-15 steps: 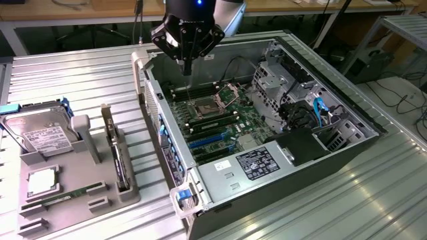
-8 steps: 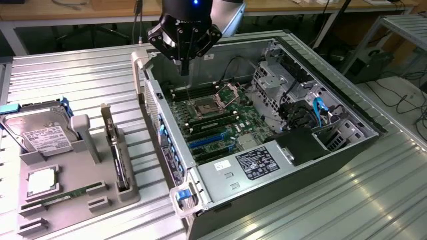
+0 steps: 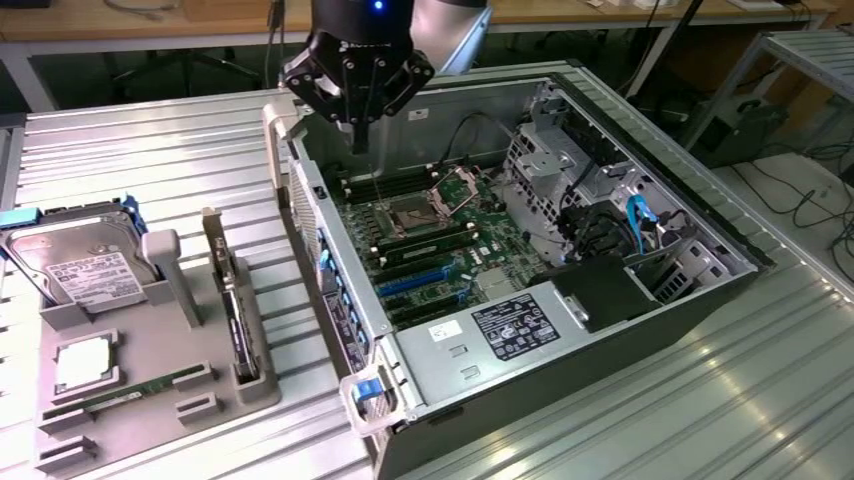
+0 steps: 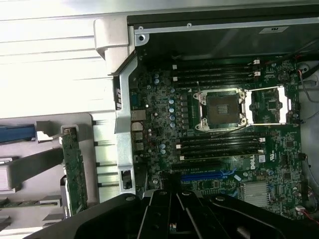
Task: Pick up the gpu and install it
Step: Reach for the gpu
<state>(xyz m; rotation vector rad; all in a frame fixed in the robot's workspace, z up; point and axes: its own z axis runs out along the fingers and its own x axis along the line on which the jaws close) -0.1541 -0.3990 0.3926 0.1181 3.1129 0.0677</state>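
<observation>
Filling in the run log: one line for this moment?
gripper: shut, empty, over computer case | gpu: standing on edge in grey holder, not picked up

The thin flat gpu card (image 4: pixel 75 169) was mottled green. The open computer's motherboard (image 3: pixel 427 235) was dark green, crossed by bright blue slots (image 3: pixel 414 282). The boxy silver hard drive (image 3: pixel 80 265) carried a white label. The ribbed metal bench (image 3: pixel 160 150) was pale grey with parallel stripes, and the angular gripper (image 3: pixel 358 140) was black.
</observation>
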